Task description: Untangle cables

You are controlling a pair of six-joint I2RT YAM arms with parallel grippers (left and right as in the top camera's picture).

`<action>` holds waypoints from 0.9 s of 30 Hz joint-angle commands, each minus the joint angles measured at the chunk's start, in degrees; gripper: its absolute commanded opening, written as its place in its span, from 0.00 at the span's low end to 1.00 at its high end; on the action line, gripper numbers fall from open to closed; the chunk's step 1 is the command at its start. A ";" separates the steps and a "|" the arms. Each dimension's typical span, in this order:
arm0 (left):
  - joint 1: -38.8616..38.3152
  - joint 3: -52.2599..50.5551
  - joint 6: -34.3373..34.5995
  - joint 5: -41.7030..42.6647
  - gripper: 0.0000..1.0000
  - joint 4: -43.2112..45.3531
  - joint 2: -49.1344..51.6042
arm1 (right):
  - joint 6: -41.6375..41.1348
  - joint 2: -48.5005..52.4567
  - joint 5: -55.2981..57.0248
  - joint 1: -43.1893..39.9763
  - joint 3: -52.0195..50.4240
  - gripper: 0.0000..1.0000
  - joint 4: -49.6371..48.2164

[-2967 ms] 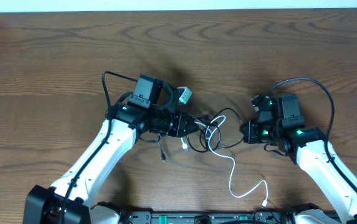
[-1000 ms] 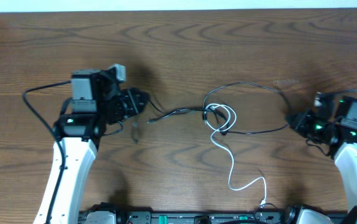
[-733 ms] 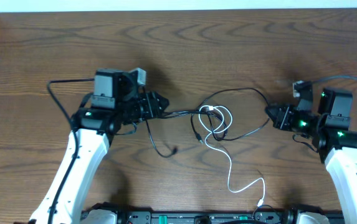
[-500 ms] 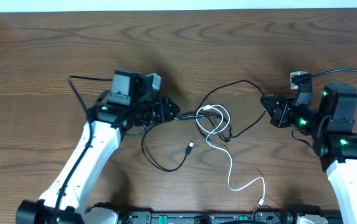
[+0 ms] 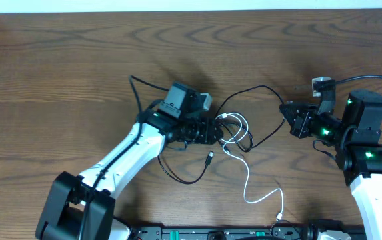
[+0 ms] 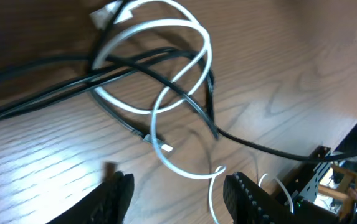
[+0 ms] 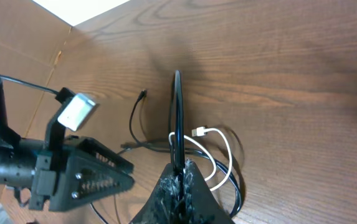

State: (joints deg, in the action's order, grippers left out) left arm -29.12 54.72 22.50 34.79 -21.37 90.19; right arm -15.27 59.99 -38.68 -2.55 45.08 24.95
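Overhead, the left hand (image 5: pixel 212 131), fingers spread, is now reaching the looped white cable (image 5: pixel 248 179) at frame center, while the right hand (image 5: pixel 291 120) is still pinching the black cable (image 5: pixel 254 89) at right.

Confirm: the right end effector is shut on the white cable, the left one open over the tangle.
No. The right wrist view shows the right end effector shut on a black cable, not the white cable. The left end effector is open over the tangle.
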 commanded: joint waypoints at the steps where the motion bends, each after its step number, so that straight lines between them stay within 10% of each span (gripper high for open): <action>1: -2.10 1.01 1.86 0.31 0.52 2.54 1.64 | -0.55 -0.46 -0.74 0.42 0.98 0.01 0.15; 19: -10.29 1.01 16.59 -13.49 0.52 13.77 10.43 | -0.52 -0.46 -0.72 0.39 0.98 0.01 0.70; 27: -9.92 1.01 17.09 -13.16 0.08 14.08 9.88 | -0.55 -0.46 1.49 0.39 0.98 0.01 1.77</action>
State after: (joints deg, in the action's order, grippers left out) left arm -39.33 54.96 38.96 22.85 -7.18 100.12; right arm -15.49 59.96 -38.76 -2.55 45.08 25.96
